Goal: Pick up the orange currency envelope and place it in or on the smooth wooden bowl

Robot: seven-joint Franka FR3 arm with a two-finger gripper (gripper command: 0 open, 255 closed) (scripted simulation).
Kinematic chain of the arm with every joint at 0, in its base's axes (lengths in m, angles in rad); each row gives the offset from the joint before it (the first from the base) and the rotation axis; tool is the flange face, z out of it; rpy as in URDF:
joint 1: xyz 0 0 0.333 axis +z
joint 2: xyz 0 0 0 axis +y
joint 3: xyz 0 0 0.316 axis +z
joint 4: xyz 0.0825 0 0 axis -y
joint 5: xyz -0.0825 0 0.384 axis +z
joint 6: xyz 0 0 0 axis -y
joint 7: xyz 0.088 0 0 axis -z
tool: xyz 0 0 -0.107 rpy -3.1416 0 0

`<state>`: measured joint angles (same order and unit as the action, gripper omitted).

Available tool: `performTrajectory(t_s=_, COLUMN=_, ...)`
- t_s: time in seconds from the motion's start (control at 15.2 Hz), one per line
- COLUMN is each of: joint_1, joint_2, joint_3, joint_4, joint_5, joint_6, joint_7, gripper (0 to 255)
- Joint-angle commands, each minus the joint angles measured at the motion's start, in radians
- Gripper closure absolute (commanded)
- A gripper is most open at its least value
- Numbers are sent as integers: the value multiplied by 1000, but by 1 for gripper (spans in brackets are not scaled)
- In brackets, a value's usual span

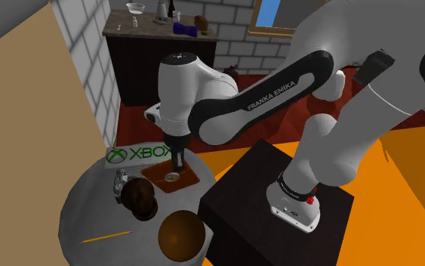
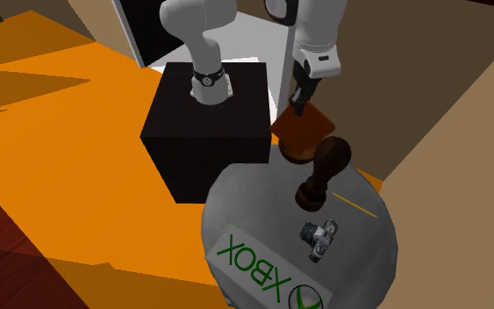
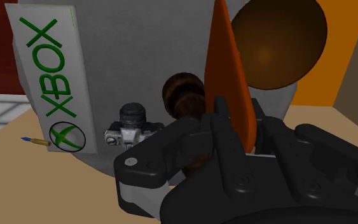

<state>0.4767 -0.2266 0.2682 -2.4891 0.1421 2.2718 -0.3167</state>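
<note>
My gripper point(image 1: 177, 160) is shut on the orange-brown envelope point(image 1: 170, 178), which hangs from the fingers above the round grey table point(image 1: 90, 219). The wrist view looks down past the gripper point(image 3: 234, 113), where the envelope point(image 3: 225, 67) stands edge-on between the fingers. The smooth brown wooden bowl point(image 1: 182, 236) sits at the table's edge beside the stand, and also lies below and beyond the envelope point(image 3: 278, 44). In the second exterior view the gripper point(image 2: 299, 107) holds the tilted envelope point(image 2: 306, 133) over the table's end nearest the stand.
On the table are a white Xbox box point(image 1: 139, 154), a small camera point(image 1: 120, 186), a dark brown knob-shaped object point(image 1: 139, 199) and a yellow pencil point(image 1: 105, 238). The black stand point(image 1: 278, 219) is to the table's right in the shoulder view. A beige wall point(image 1: 29, 113) borders the left.
</note>
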Motion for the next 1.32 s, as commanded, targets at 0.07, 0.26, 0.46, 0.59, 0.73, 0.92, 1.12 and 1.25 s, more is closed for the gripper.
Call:
performTrajectory(t_s=0.07, joint_1=39, joint_2=-79, joint_3=35, joint_4=-43, joint_5=35, joint_6=-29, joint_7=51, gripper=255)
performTrajectory(t_s=0.26, joint_1=83, joint_2=-157, joint_3=70, joint_4=-79, joint_5=72, joint_6=-64, joint_7=102, gripper=255)
performTrajectory(t_s=0.46, joint_1=128, joint_2=-228, joint_3=107, joint_4=-104, joint_5=110, joint_6=-104, joint_7=158, gripper=255)
performTrajectory(t_s=0.59, joint_1=141, joint_2=-238, joint_3=120, joint_4=-117, joint_5=121, joint_6=-99, joint_7=174, gripper=255)
performTrajectory(t_s=0.73, joint_1=141, joint_2=-222, joint_3=126, joint_4=-133, joint_5=123, joint_6=-67, joint_7=174, gripper=255)
performTrajectory(t_s=0.92, joint_1=140, joint_2=-195, joint_3=135, joint_4=-156, joint_5=126, joint_6=-18, joint_7=174, gripper=255)
performTrajectory(t_s=1.12, joint_1=138, joint_2=-165, joint_3=144, joint_4=-176, joint_5=127, joint_6=33, joint_7=174, gripper=255)
performTrajectory(t_s=1.25, joint_1=137, joint_2=-143, joint_3=150, joint_4=-189, joint_5=127, joint_6=67, joint_7=175, gripper=255)
